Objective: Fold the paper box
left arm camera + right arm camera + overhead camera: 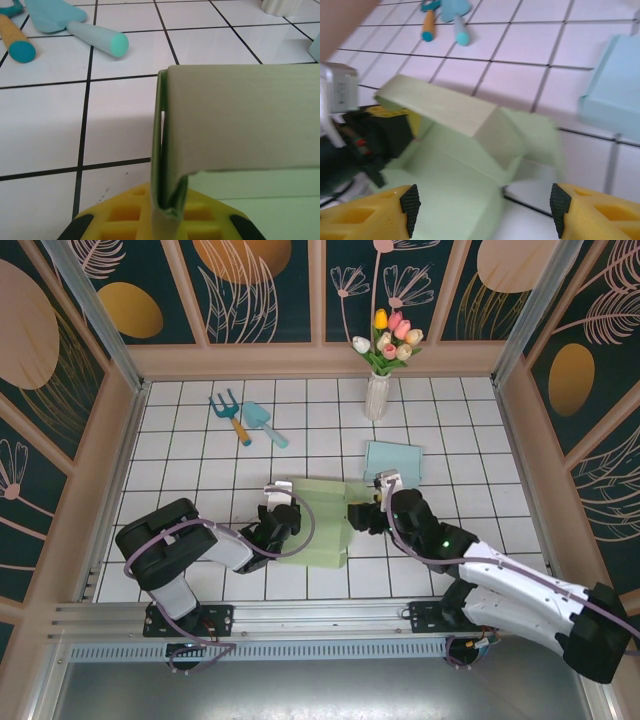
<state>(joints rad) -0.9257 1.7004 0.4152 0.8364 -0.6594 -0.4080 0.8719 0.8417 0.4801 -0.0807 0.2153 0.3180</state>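
While in left hand (282, 523), paper box (320, 528)

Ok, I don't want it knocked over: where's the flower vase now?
In the top view the vase stands by the back wall, right of centre, beyond the light blue box, right of the garden tools.

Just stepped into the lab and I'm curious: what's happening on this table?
Two robot arms are working on a pale green paper box lying partly folded on the white tiled table. The left gripper has its jaws shut on a raised flap at the box's left side. The right gripper sits at the box's right edge, jaws open.
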